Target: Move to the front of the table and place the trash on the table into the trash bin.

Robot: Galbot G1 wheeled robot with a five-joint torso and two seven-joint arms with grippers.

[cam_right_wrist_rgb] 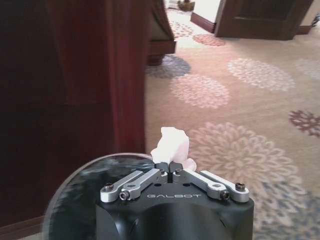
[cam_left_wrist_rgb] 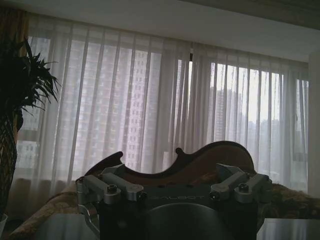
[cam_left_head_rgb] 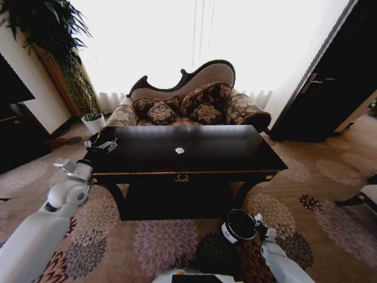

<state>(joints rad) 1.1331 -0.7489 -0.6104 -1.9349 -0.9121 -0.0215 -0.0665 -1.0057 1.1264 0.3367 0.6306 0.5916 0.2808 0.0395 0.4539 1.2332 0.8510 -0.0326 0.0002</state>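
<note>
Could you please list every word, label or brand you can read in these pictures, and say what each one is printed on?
"GALBOT": on the black body of the right gripper, which is shut on a crumpled white paper scrap.
"GALBOT": faintly, on the dark body of the left gripper.
The white label on the trash bin: too small to read.
The gold ornament on the table: a decoration, no lettering legible.

Behind the work you have a sitting corner.
A curved sofa [cam_left_head_rgb: 187, 94] with patterned cushions [cam_left_head_rgb: 205, 113], sheer curtains [cam_left_wrist_rgb: 150, 100], a potted plant [cam_left_head_rgb: 53, 35], floral carpet [cam_left_head_rgb: 330, 194].
</note>
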